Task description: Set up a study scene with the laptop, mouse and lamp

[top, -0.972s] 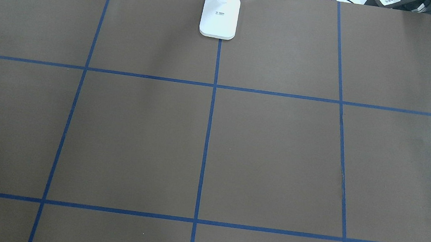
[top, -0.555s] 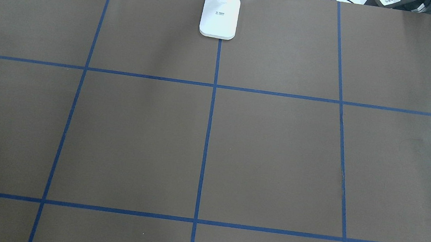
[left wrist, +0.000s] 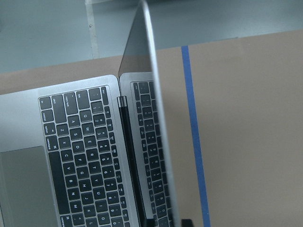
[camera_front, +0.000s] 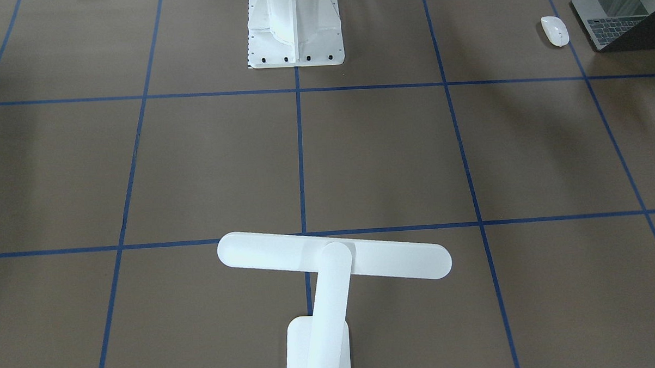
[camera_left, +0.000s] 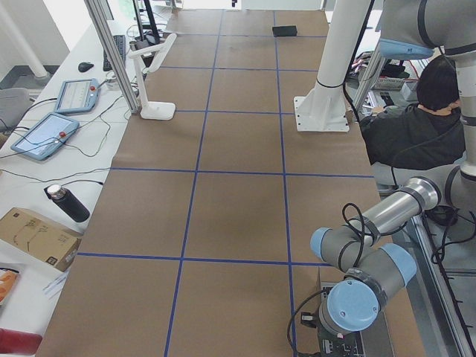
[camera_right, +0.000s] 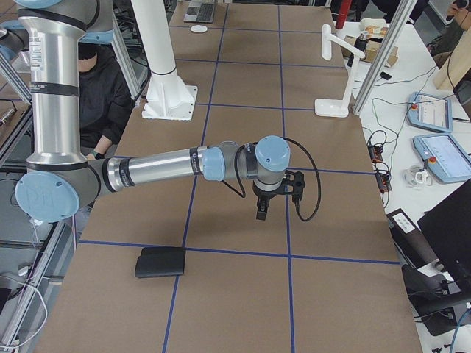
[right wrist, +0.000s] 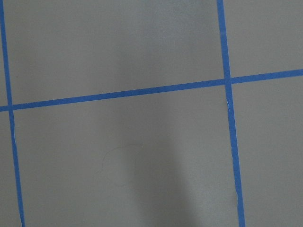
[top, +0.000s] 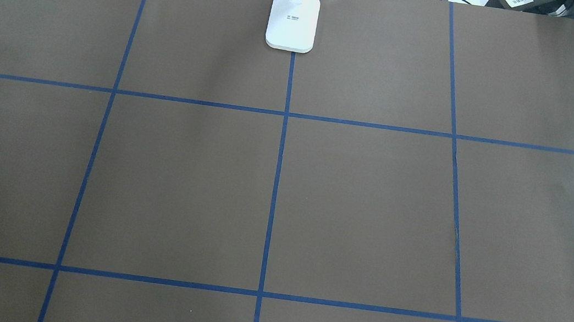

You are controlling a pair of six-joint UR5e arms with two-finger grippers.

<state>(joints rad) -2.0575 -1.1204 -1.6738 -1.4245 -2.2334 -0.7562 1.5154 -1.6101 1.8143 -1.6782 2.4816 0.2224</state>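
Exterior front-facing view puts the laptop (camera_front: 612,26) at the tabletop (camera_front: 391,149) corner on the robot's left. Its lid is raised. The mouse (camera_front: 555,30) lies just beside it, on the side toward the white pedestal (camera_front: 295,38), not touching. The lamp (camera_front: 334,255) stands at the far edge across from the pedestal. Its base sits on the centre blue tape line (camera_front: 300,163) and its bar head reaches crosswise over the tabletop.

Left wrist-mounted view looks down on the laptop's black keys and on the screen seen edge-on, close below. In the exterior left view the left arm (camera_left: 364,275) bends low over that corner. The left hand (camera_left: 331,343) is mostly hidden at the bottom edge, so I cannot tell whether its 2 fingers are apart or together.

The right hand (camera_right: 261,213) points down above the tabletop on the robot's right half, well apart from the lamp, mouse and laptop. A flat black mat (camera_right: 160,262) lies near it. This hand has its fingers wide apart. A person (camera_right: 103,95) sits behind the pedestal.
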